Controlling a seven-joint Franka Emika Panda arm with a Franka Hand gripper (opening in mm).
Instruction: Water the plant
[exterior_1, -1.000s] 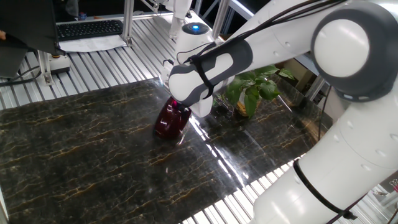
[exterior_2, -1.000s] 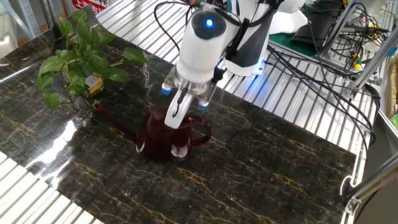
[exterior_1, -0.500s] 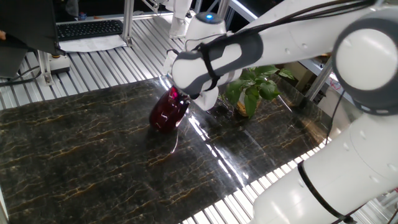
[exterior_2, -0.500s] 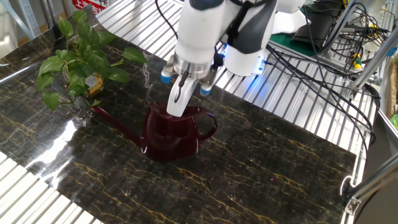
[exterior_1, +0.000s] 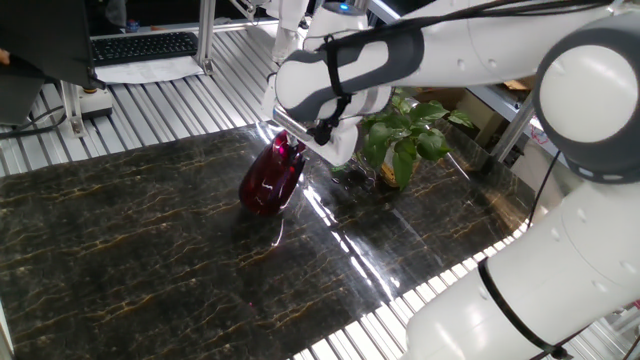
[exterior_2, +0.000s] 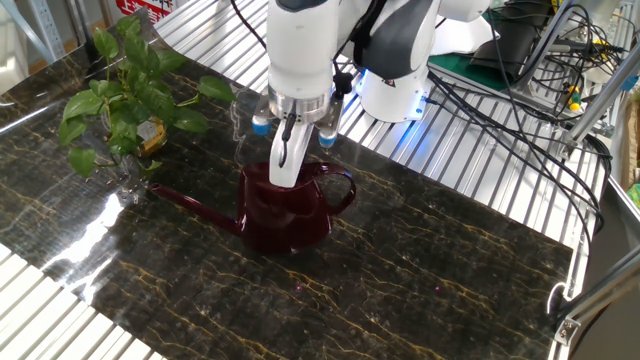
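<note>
Nearest the camera in the other fixed view, we see the dark marbled tabletop filling the lower part of the frame, edged by ribbed metal slats. At centre stands the dark red watering can, its long spout reaching toward the left of the frame and its loop handle toward the right. The fingers of the gripper descend from above into the can's top edge and are clenched on it; whether the can's base touches the tabletop we cannot tell. Above the can rises the white wrist of the arm. Farther back, at upper left, we find the plant, its green leaves near the spout's tip yet apart from it.

In the one fixed view, the watering can sits at centre, the gripper above it, and the plant just beyond, right of centre.
</note>
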